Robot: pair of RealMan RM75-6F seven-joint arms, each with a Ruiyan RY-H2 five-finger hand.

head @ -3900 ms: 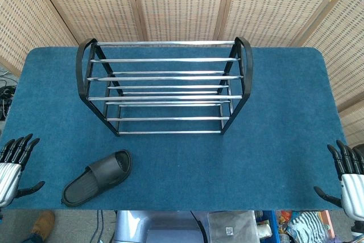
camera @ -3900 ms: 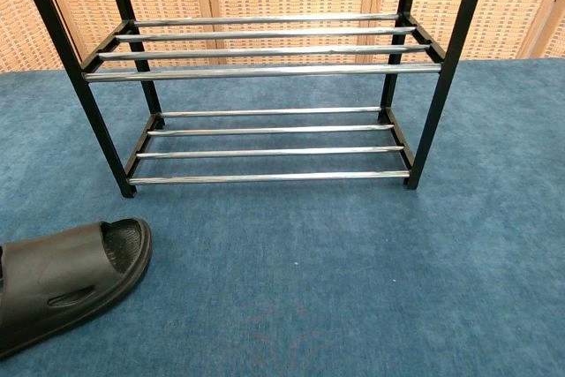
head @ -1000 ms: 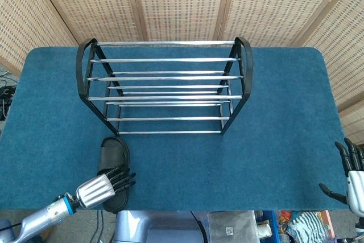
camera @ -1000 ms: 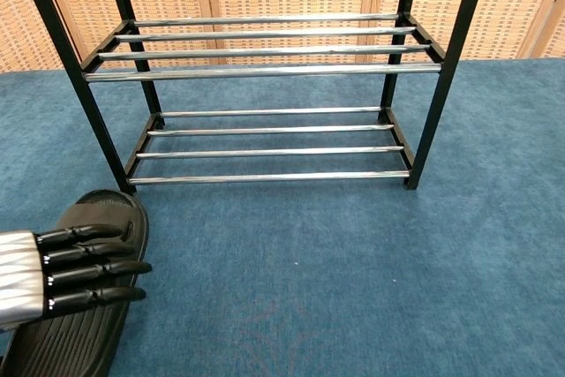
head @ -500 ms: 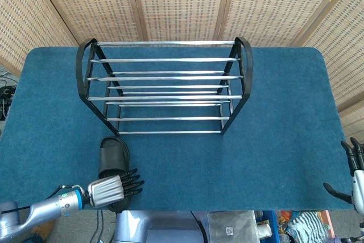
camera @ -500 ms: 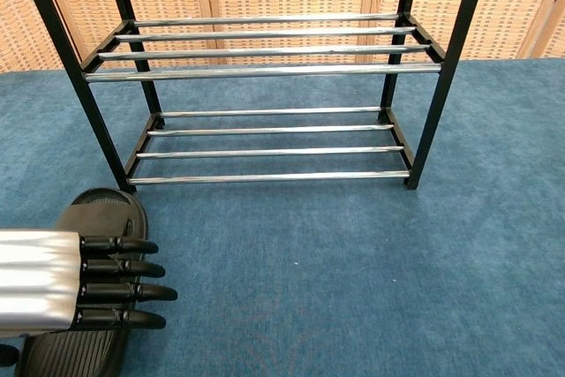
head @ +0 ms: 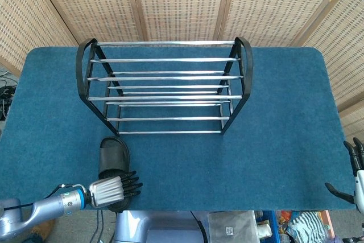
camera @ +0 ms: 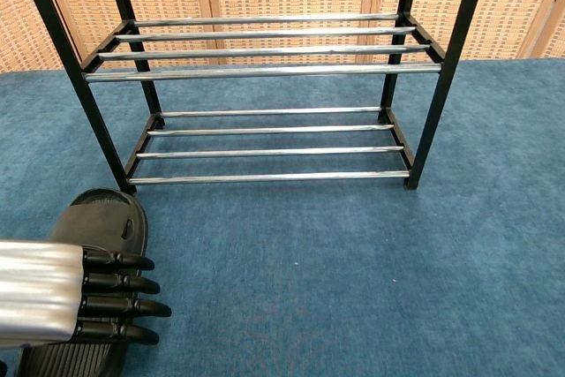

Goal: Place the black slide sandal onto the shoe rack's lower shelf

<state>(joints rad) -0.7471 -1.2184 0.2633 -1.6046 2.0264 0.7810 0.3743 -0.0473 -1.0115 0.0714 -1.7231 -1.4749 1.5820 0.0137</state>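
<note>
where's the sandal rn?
Black slide sandal lies on the blue table, front-left of the shoe rack, partly under the left hand.

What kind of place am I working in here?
Probably a staged test bench: a blue carpeted tabletop, woven cane screen panels behind, and a small black-and-chrome shoe rack on it.

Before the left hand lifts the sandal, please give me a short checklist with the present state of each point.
1. Left hand is over the black slide sandal: ok.
2. Fingers closed around the sandal: not ok, they lie stretched out across it.
3. Firm contact with the sandal: cannot tell.
4. Lower shelf of the shoe rack free: ok.
5. Right hand away from the path: ok, at the table edge.
</note>
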